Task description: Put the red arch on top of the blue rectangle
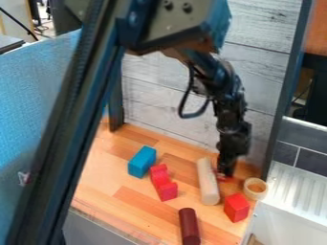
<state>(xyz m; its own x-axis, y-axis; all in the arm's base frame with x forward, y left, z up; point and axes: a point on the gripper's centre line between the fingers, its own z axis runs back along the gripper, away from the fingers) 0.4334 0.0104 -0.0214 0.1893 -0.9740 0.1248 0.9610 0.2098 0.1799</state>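
The gripper [225,173] hangs down over the surface [116,184], its tip low near the back right corner. Something small and red [222,177] shows at that tip. Whether the jaws stand wide or narrow, or hold that red bit, I cannot tell.

The red arch [167,190] lies near the middle of the surface, its notched side up, one end toward the back edge and the other toward the front. The blue rectangle [140,162] lies on the surface just beside the arch's rear end, on the side toward the left edge; whether the two touch I cannot tell. The arch is not on top of it.

Between the arch and the right edge lies a pale cylinder [207,183], pointing from back to front. A dark red cylinder [189,226] lies toward the front edge. A red block [236,207] sits near the right edge, with a tan ring [256,189] behind it.
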